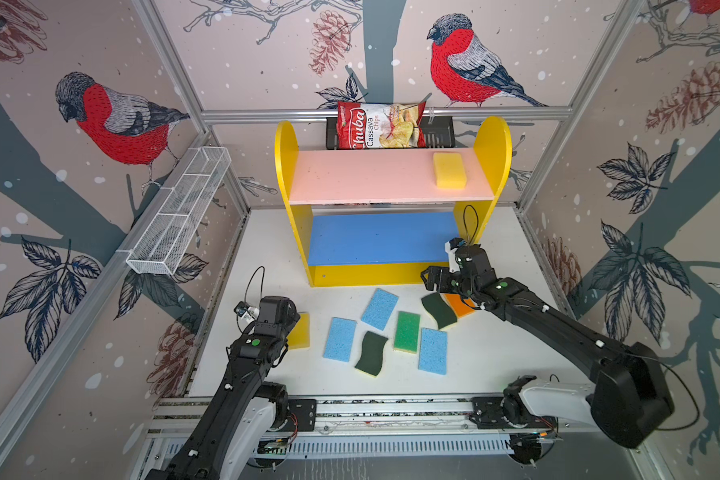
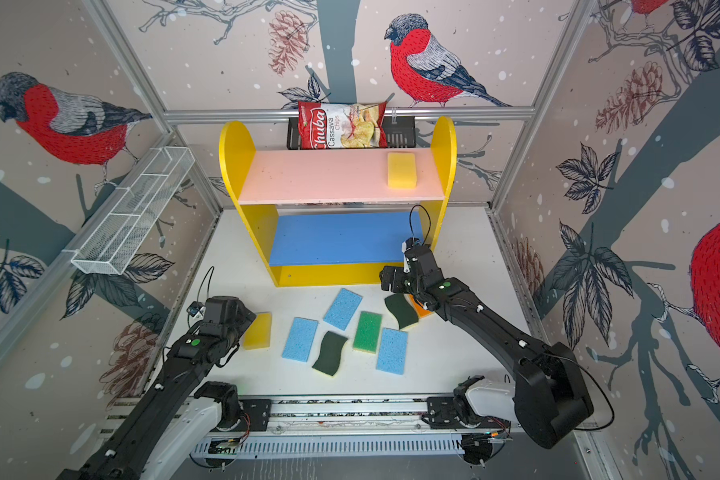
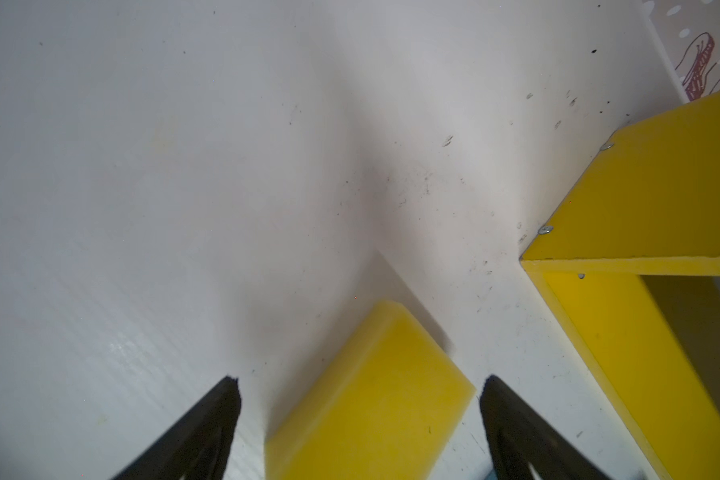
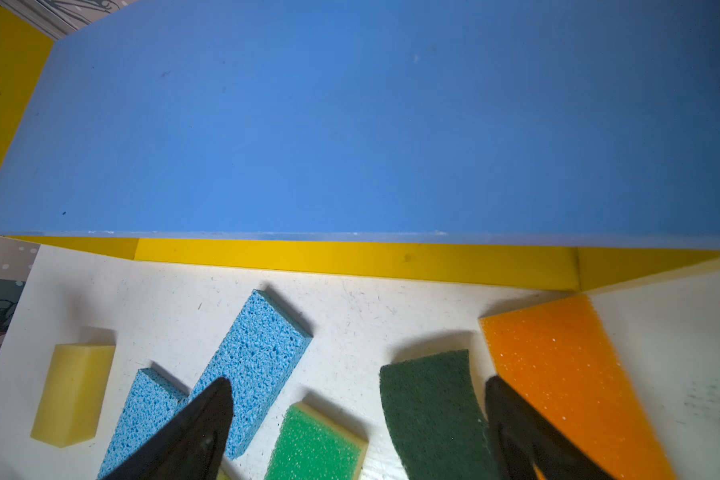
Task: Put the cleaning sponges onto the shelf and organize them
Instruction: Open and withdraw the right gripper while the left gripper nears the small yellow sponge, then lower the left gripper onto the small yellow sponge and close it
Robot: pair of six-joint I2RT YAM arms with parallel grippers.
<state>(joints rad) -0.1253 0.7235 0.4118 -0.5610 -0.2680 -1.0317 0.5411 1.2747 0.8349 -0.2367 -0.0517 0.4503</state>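
The left fingers [image 3: 208, 432] stand wide apart. A plain yellow sponge [image 3: 371, 399] lies flat on the white bench [image 3: 184, 187] in the gap between them, with a little free bench on each side, so they hold nothing. It is a smooth, thick block, and its far end reaches past the fingertips. A yellow corner of the shelf [image 3: 641, 199] is near, off to one side of them. The right fingers [image 4: 200, 428] are also wide and empty, above the bench just in front of the shelf's yellow base. Between them lies a dark-green wavy sponge [image 4: 429, 415] with a rough top and a curved outline. Beside it is a bright green sponge [image 4: 312, 449] with a pale yellow backing. An orange sponge [image 4: 558, 374] with fine pores lies partly under one finger, and a light blue sponge [image 4: 258, 365] with coarse pores under the other. Beyond the fingertips is the blue middle board [image 4: 350, 124]. In both top views a second yellow sponge [image 1: 449, 170] rests on the pink top board [image 1: 371, 176], well beyond the right fingers. Another light blue sponge [image 1: 340, 338], a third light blue sponge [image 1: 433, 351] and a second dark-green wavy sponge [image 1: 371, 353] lie scattered between the two pairs of fingers.
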